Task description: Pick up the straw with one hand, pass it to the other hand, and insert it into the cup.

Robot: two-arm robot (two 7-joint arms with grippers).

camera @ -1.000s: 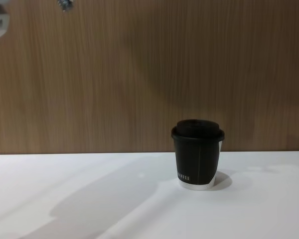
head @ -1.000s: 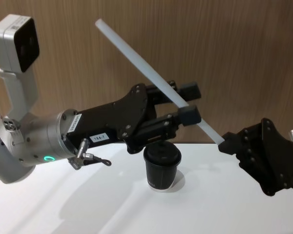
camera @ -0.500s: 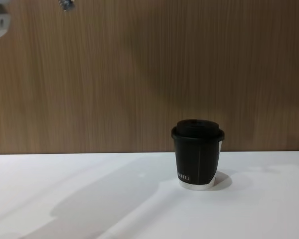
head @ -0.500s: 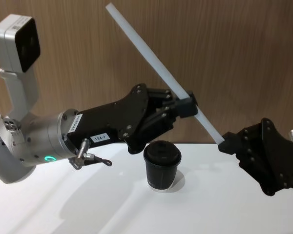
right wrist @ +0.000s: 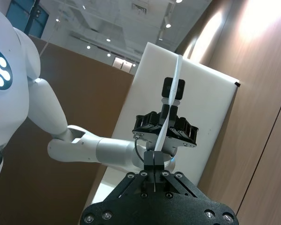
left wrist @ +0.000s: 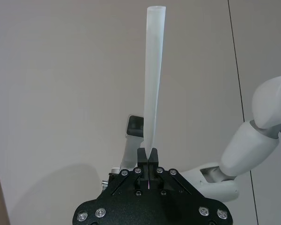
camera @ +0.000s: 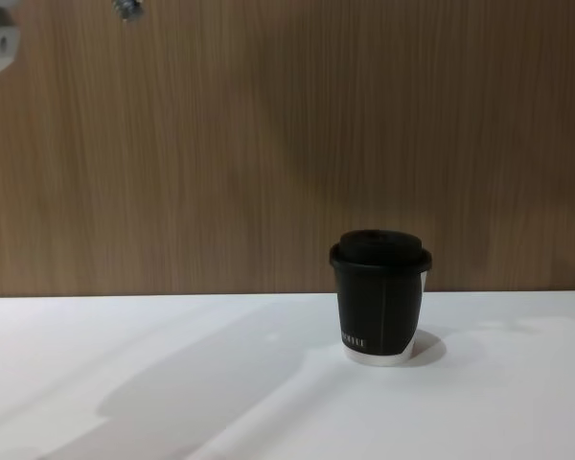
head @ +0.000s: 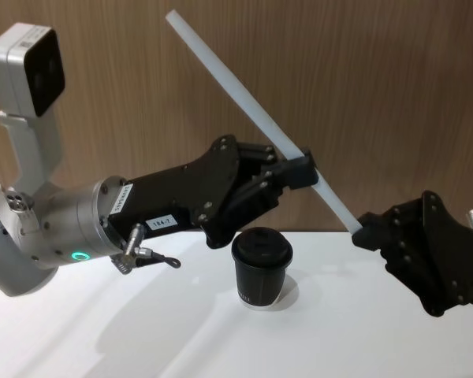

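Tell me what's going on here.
The robot is midway through a handover. The left gripper is shut on the straw partway along its length, while the right gripper is shut on its lower end, so both hold it at once. The straw is tilted in the air, its free end up toward the robot's left. The cup stands upright on the white table, lid on, with no straw in it yet.

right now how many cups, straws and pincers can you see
cup: 1
straw: 1
pincers: 2, the left pincer and the right pincer, both shut on the straw
total: 4
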